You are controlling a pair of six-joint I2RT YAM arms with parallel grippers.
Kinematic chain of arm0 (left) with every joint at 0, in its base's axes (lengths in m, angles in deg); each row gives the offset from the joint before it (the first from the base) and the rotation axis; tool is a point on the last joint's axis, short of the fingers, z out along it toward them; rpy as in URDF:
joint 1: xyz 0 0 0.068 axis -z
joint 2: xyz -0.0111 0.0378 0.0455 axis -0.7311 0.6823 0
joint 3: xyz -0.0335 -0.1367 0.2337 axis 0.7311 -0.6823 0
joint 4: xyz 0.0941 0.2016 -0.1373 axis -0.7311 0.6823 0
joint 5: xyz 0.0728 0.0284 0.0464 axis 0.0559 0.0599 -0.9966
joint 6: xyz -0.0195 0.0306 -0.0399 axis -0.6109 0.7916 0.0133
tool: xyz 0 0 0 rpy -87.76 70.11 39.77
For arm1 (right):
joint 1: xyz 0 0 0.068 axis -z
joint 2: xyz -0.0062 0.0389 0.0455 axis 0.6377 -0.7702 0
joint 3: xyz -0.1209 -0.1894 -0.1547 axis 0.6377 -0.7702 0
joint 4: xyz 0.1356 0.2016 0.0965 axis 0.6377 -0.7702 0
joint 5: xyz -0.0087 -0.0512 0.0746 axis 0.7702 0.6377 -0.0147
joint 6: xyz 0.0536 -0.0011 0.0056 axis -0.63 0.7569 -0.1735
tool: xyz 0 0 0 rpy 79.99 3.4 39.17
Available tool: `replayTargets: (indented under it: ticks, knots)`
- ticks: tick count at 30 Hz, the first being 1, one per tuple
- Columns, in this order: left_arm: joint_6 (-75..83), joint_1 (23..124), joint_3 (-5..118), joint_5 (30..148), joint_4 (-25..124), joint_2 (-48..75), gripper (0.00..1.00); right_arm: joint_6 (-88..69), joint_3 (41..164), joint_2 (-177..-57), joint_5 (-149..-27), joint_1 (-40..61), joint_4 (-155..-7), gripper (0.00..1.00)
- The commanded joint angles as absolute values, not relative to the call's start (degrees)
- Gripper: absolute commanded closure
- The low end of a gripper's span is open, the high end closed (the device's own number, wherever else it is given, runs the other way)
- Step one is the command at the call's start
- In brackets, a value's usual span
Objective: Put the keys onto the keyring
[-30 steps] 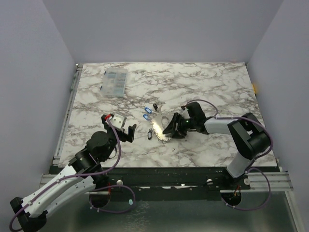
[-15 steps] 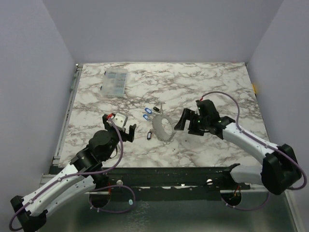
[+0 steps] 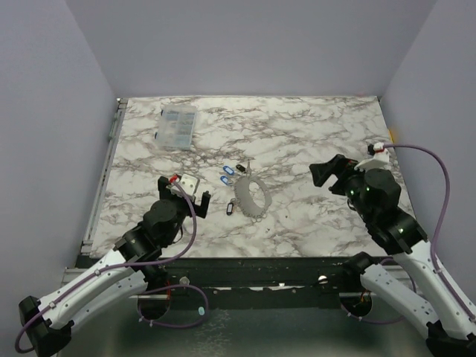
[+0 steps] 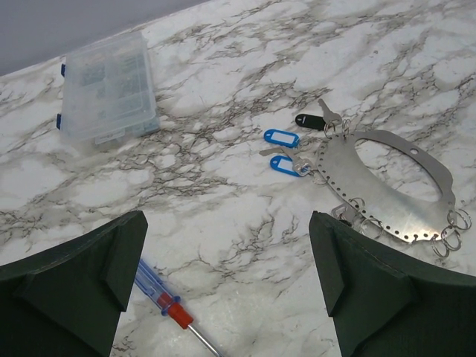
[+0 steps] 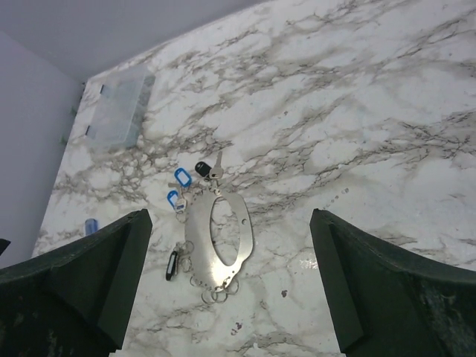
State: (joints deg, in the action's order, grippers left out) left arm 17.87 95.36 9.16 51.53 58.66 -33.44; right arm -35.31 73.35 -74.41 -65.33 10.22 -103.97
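Observation:
The keyring [image 3: 251, 197] lies flat on the marble table, a wide grey metal loop with small split rings along its rim [image 4: 349, 175] [image 5: 199, 230]. Two blue-headed keys [image 3: 225, 175] [image 4: 281, 137] [image 5: 182, 177] and a black-headed key [image 4: 310, 120] [image 5: 202, 168] lie at its far-left rim. Another dark key [image 3: 230, 210] [image 5: 172, 265] rests at its near-left side. My left gripper [image 3: 183, 191] [image 4: 227, 245] is open to the left of the ring, holding nothing. Well to the right of the ring, my right gripper [image 3: 331, 177] [image 5: 230, 245] hangs open and empty above the table.
A clear plastic compartment box [image 3: 177, 125] [image 4: 108, 85] [image 5: 119, 108] stands at the far left. A screwdriver [image 4: 160, 297] with a clear blue handle and red collar lies just below my left gripper. Walls enclose the table on three sides.
My right gripper let go of the keyring, opened and drew back to the right and upward. The ring now lies flat. My left gripper opened a little wider.

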Motion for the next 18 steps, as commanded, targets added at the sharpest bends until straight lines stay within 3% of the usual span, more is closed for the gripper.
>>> replayTargets:
  ticks: [1, 18]
  knots:
    - [18.84, 95.36, 8.53, 48.66, 56.9, -32.37, 0.01, -34.0, 71.7, -69.69, -60.03, 10.43, -108.5, 0.0]
    - [19.37, 95.39, 8.36, 48.38, 56.93, -32.65, 0.01, -35.99, 70.62, -58.46, -58.78, 10.4, -115.22, 0.0]
